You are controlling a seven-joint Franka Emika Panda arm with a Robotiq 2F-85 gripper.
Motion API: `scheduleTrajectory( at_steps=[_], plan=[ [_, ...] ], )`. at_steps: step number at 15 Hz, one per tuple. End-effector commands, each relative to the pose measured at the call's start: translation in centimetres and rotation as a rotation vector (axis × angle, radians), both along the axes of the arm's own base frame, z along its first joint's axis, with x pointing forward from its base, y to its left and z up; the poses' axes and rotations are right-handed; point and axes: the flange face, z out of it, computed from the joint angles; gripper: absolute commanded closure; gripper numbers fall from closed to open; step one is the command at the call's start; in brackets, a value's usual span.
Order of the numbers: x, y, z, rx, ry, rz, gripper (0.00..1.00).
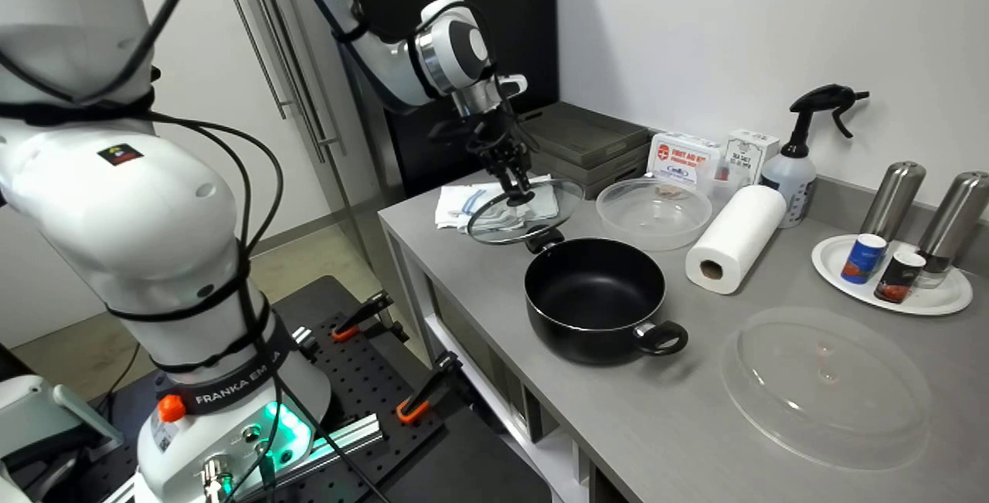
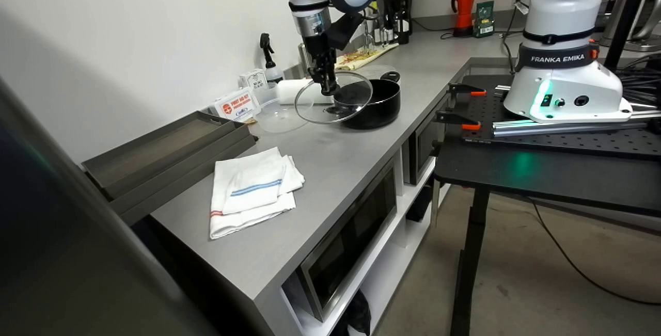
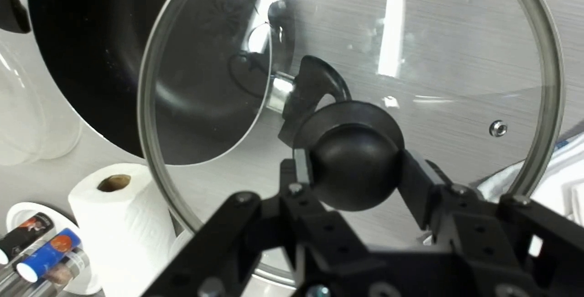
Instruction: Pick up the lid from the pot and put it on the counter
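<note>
Evidently the lid (image 1: 533,215) is off the pot (image 1: 593,294) and held up beside it, tilted, its knob (image 3: 358,155) pinched in the hand (image 3: 358,169). In the wrist view the lid overlaps one pot handle (image 3: 306,94); contact cannot be told. Current step, as judged: the carry to the desk (image 2: 341,155). The next move probably calls for drawing away from the handle, levelling above the stretch between pot and towel (image 2: 255,191), lowering, then releasing. Arm (image 1: 402,70) outstretched over the desk; wrist above the lid, hand pointing downward.
</note>
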Motion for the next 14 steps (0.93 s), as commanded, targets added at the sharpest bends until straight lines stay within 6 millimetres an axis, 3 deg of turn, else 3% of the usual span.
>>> scheduleTrajectory(
  at_steps=[1,8,14],
  plan=[
    [1.5,2.2,-0.3,-0.031,-0.005,0.035,0.75],
    [3.3,5.4,-3.1,-0.033,0.014,0.094,0.75],
    [3.8,8.4,-5.5,-0.056,0.033,0.141,0.75]
  ],
)
